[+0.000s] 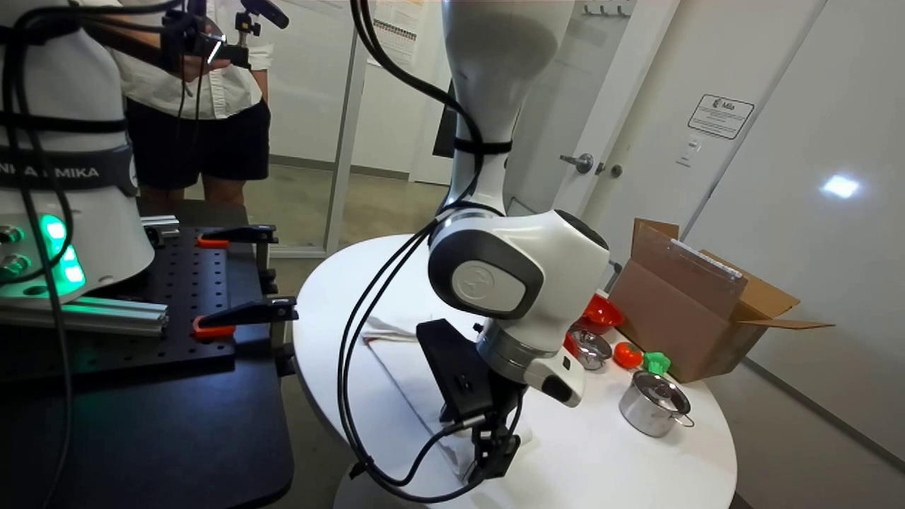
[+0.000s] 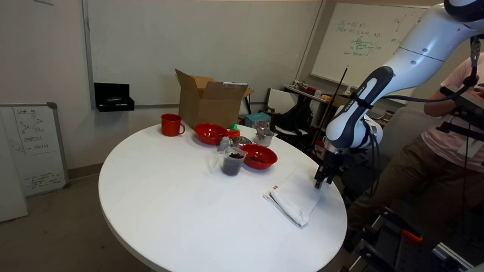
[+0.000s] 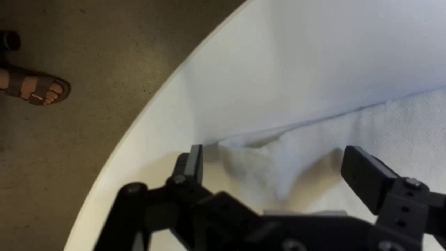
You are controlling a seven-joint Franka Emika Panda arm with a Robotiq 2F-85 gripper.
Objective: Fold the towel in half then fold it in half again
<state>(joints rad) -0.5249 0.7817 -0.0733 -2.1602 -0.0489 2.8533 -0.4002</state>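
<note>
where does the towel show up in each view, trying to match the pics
In an exterior view: the towel is at lower middle, partly hidden by the arm.
In an exterior view: the towel is right of and below centre.
In the wrist view: the towel is at lower right, running off the right edge.
Shared landmark: the open gripper, at the towel's edge in all three.

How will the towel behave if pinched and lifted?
Likely floppy: in the wrist view the towel puckers beneath the open gripper. Probably light: it looks like thin cloth. Its layers may slide apart: they look offset along one side in an exterior view.
</note>
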